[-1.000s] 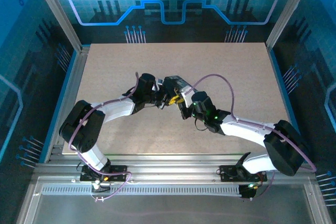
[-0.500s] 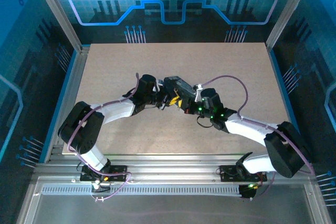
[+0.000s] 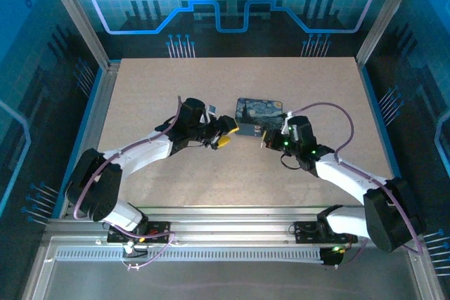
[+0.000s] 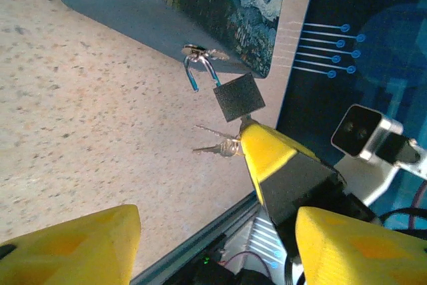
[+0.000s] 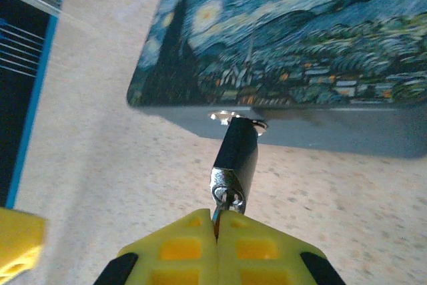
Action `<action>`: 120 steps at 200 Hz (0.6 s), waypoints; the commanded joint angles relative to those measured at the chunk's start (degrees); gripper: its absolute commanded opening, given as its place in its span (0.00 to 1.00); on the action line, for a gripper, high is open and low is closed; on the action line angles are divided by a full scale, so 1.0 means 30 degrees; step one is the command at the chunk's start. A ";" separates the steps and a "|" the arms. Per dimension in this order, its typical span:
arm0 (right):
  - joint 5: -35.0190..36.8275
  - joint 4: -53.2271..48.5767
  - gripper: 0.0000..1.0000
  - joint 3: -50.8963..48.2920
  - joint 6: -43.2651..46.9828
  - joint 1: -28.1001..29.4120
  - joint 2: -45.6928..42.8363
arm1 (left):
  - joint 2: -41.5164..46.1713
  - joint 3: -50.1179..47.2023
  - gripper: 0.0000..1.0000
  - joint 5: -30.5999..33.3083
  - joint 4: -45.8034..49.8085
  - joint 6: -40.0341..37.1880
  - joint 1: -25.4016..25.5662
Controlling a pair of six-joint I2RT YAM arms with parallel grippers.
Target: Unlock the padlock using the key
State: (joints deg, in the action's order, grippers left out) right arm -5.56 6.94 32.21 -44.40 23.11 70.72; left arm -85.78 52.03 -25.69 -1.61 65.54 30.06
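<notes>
Yellow fingertips of the left gripper (image 4: 217,235) now stand wide apart with nothing between them. A second ago this gripper was closed tight and pressed in beside the other arm at the lock; it has since let go and barely moved. Directly ahead of its open jaws is the small black-bodied padlock with a thin silvery shackle (image 4: 239,97). The shackle is threaded through the metal hasp (image 5: 237,118) on the side wall of the dark blue swirl-patterned rectangular tin (image 5: 300,45), which rests on the speckled tan tabletop (image 3: 162,89). The right gripper (image 5: 217,226) is clenched on the small thin metal key (image 5: 226,201), which meets the underside of the padlock body. This arm has shifted to the right over the same second, and the tin lid, earlier largely covered by both wrists in the overhead view, is now exposed. Thin metal blades (image 4: 215,149) jut out just beside the right fingertip; whether they are spare keys on a ring cannot be told. In the left wrist view one leg of the shackle appears to end free, apart from the body, while the other enters it. Assessment: the supporting gripper's release suggests the turn of the key is done and the lock sprung, though these views do not confirm that the shackle is fully free. The padlock is now steadied only by the key and the hasp.
</notes>
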 commanded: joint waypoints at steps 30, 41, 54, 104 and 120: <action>-0.0588 -0.1029 0.01 -0.0735 0.2122 -0.1861 -0.0136 | 0.0849 0.3099 0.65 0.4142 0.6372 -0.5964 -0.0381; -0.0607 -0.1198 0.03 -0.0981 0.2593 -0.2122 -0.0024 | 0.0682 0.3565 0.64 0.4959 0.7046 -0.6864 -0.0387; -0.0563 -0.1135 0.05 -0.1332 0.2795 -0.2453 0.0134 | 0.0371 0.4012 0.65 0.5439 0.7364 -0.7666 -0.0383; -0.0601 -0.0589 0.28 -0.1888 0.3905 -0.3174 0.1281 | -0.1690 0.6036 0.65 0.6332 0.7764 -0.9296 -0.0182; -0.0635 -0.0585 0.30 -0.1837 0.4141 -0.3247 0.1470 | -0.2459 0.6773 0.65 0.6445 0.7764 -0.9599 -0.0147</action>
State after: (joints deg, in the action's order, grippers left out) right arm -7.55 5.04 26.81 -34.54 14.35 74.19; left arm -89.84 68.69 -8.82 19.35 41.19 29.26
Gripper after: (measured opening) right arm 0.289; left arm 0.646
